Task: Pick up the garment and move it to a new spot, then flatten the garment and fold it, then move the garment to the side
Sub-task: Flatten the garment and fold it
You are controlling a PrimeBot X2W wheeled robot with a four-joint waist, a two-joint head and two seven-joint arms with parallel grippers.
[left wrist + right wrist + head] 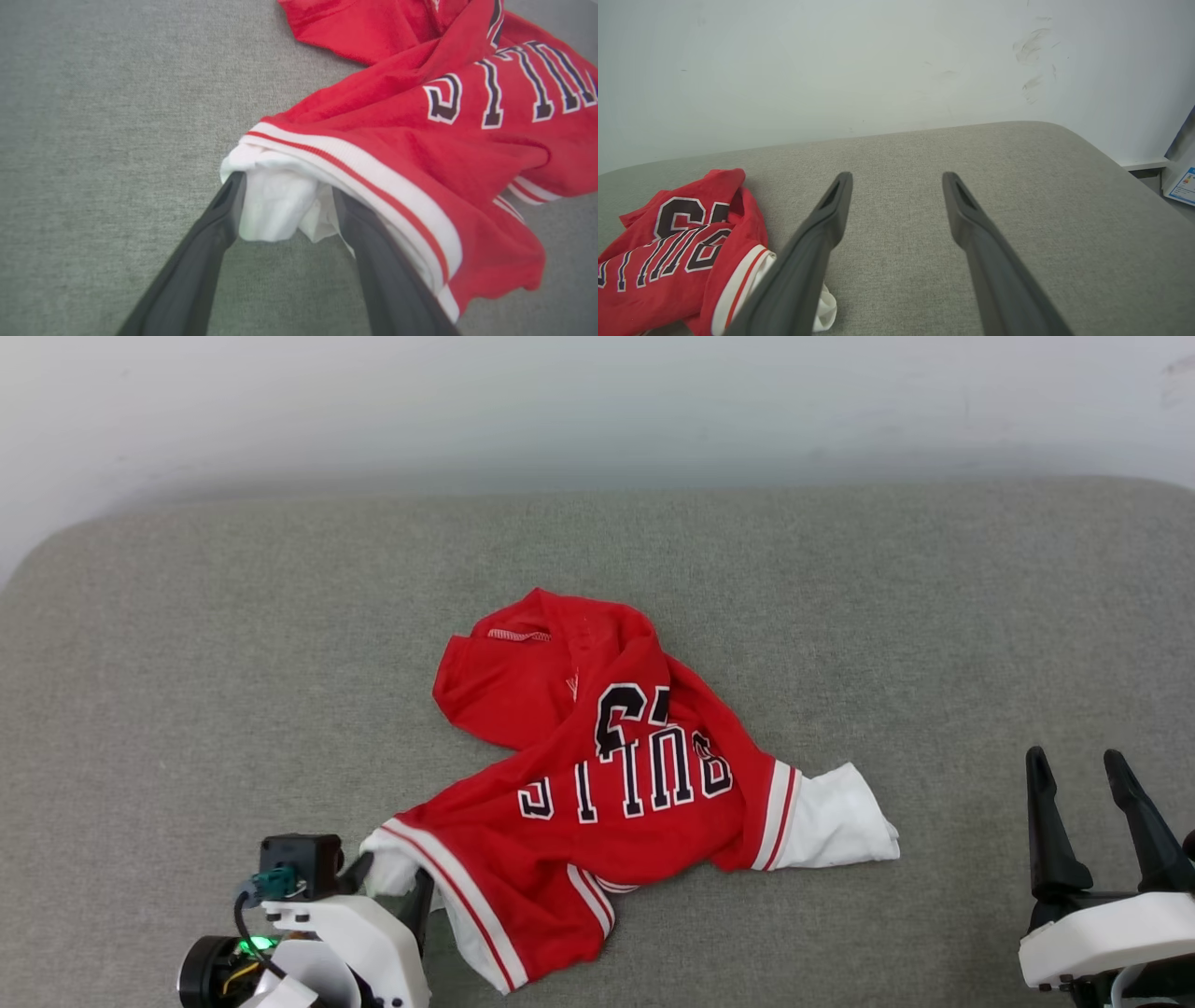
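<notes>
The left pincer (286,186) stands with its two dark fingers well apart, a bunched white sleeve (275,205) of the garment (616,784) lying loose between them and touching one finger. From there the crumpled red jersey stretches across the cushion to its other white sleeve (840,821) on the robot's right, its black lettering (635,784) upside down from the robot's side and the rest heaped toward the wall. The right pincer (1075,758) hangs wide open and empty, well clear of the jersey, above the grey fabric cushion (187,663) with rounded corners, behind which rises a scuffed white wall (597,401).
</notes>
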